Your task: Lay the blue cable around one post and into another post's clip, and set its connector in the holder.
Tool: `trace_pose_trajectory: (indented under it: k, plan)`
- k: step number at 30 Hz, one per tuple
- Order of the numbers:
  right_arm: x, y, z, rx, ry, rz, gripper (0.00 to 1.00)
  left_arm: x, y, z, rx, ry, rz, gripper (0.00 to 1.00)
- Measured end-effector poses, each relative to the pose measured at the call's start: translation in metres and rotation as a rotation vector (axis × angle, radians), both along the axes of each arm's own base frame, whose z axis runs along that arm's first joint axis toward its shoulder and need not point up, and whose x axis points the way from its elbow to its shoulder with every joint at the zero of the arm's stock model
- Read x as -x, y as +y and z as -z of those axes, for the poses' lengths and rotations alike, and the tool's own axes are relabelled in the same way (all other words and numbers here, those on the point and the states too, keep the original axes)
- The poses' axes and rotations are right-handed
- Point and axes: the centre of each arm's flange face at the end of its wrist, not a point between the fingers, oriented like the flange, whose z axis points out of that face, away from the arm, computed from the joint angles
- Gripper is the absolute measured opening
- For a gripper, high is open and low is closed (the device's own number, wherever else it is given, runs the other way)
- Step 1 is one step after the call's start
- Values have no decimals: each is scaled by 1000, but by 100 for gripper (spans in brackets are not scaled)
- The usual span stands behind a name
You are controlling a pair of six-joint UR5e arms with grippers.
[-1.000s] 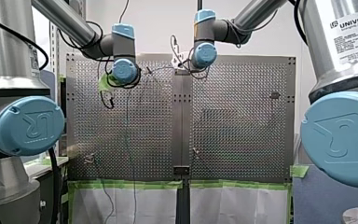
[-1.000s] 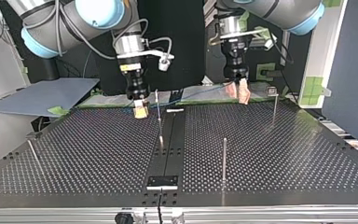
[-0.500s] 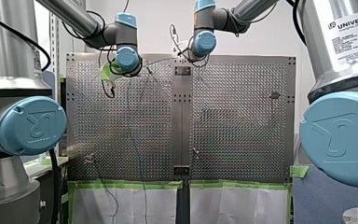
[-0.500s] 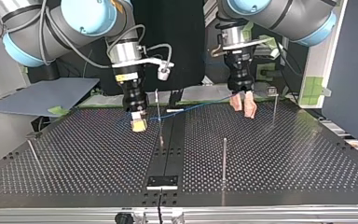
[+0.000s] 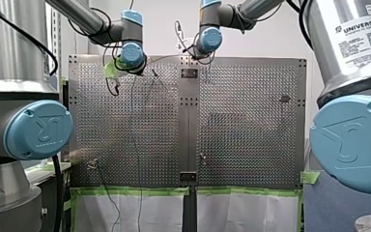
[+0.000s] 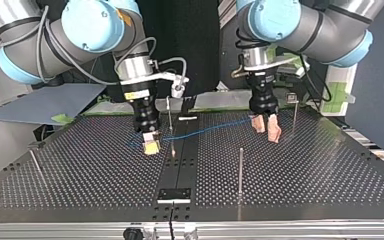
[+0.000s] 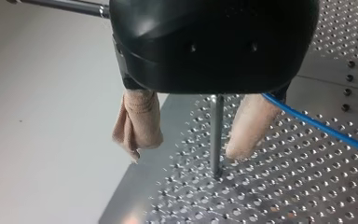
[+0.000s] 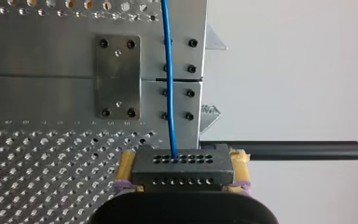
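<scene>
This is a robotics lab, shown by a perforated metal table edged with green tape, steel posts, and my right arm labelled Universal Robots.

Four posts on the surface, one post beside the single blue cable; one connector; two hands, my left hand, my right hand.

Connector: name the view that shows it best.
Right wrist view: the connector sits close, clamped between my right pincer's yellow pads, blue cable entering it. In the top view the pads nearly hide it; front and left wrist views show none.
</scene>
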Motion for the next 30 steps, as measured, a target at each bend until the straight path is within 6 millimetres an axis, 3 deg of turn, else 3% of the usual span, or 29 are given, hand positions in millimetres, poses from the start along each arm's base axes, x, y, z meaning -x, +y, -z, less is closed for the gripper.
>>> trace_pose_trajectory:
  k: [8,13,24,30]
  plan:
    - [-7,-7,-27,42,-34,-10,6,-24,4,2,-21,52,-21,100]
    - [-11,-11,-37,55,-45,-13,6,-35,11,-9,-23,62,-37,100]
    - [-17,-14,-30,46,-34,-18,6,-55,30,-39,-6,66,-49,100]
    - [-22,-20,-22,44,-27,-27,6,-78,41,-48,37,52,-40,100]
